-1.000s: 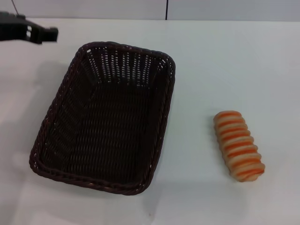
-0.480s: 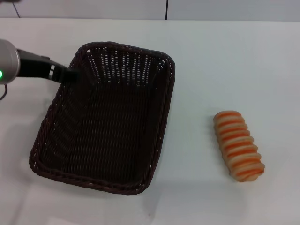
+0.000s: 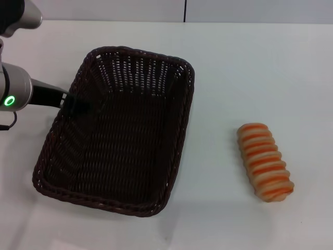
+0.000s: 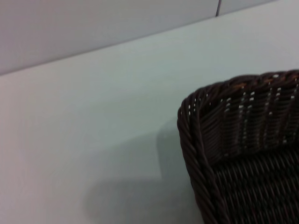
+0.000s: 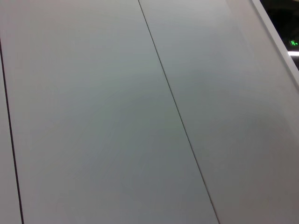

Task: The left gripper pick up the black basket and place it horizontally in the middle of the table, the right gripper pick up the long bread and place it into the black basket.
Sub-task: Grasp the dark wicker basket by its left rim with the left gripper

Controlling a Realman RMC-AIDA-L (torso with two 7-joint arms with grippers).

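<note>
The black basket [image 3: 125, 135] stands on the white table [image 3: 250, 67] left of centre, its long side running away from me. My left gripper [image 3: 78, 104], on the silver arm with the green ring [image 3: 9, 101], is at the basket's left rim near the far left corner, dark against the wicker. The left wrist view shows one rounded corner of the basket [image 4: 243, 140] and bare table beside it. The long bread [image 3: 264, 161] lies to the right of the basket, striped face up, apart from it. My right gripper is out of view.
A grey wall with a dark seam [image 3: 185, 10] runs behind the table's far edge. The right wrist view shows grey wall panels [image 5: 140, 116] and, at top right, a dark space beyond their edge.
My left arm has come in from the far left and lowered onto the basket's left rim. The basket and the bread have not moved.
</note>
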